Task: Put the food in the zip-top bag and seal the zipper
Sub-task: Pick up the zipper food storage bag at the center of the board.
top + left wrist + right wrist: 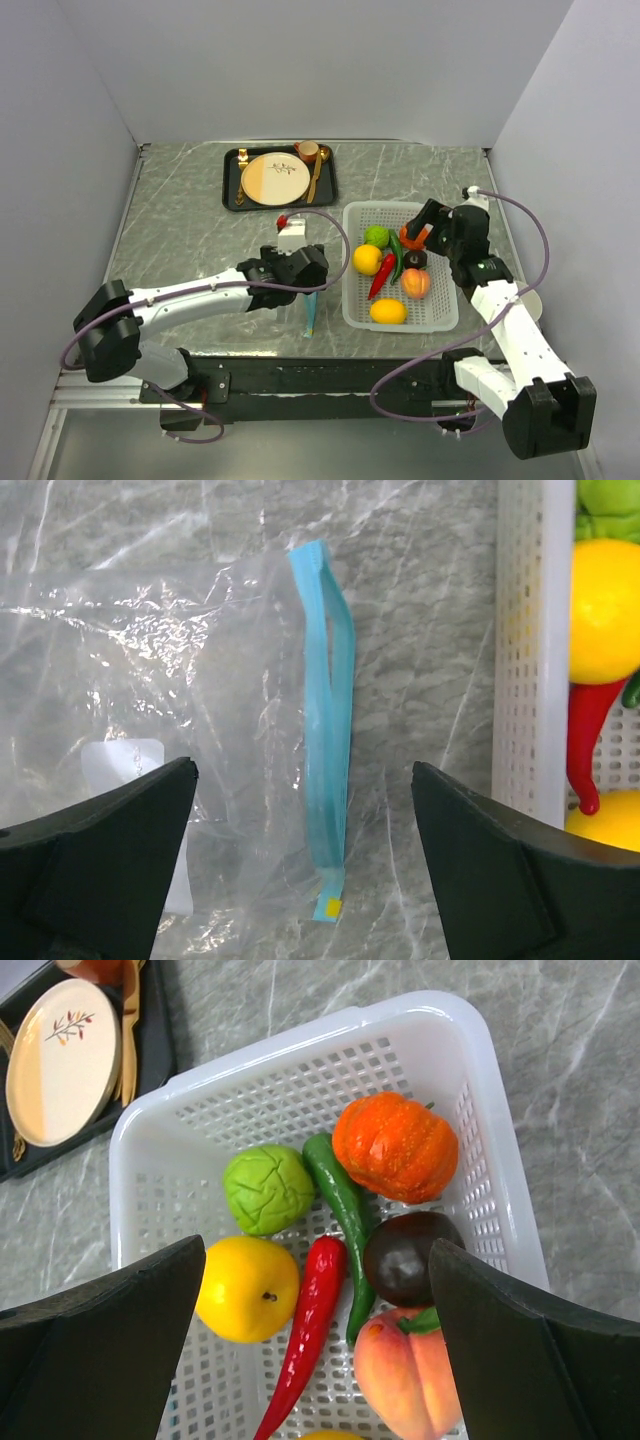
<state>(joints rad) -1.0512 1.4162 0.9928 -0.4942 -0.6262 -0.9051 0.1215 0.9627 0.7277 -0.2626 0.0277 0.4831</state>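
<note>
Both wide open, the left pincer (303, 780) hangs over the clear floppy plastic bag (150, 660) just left of the white mesh basket (300, 1050), the right pincer (318, 1248) over the colourful toy food (247, 1288) inside it.

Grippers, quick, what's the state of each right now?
Left gripper: open, empty, over the zipper.
Right gripper: open, empty, over the white basket.

I see teal zipper (330, 740), clear bag (150, 660); white mesh basket (300, 1090) w/ yellow lemon (247, 1288), red chili (310, 1330); grey marbled table (560, 1050).
</note>
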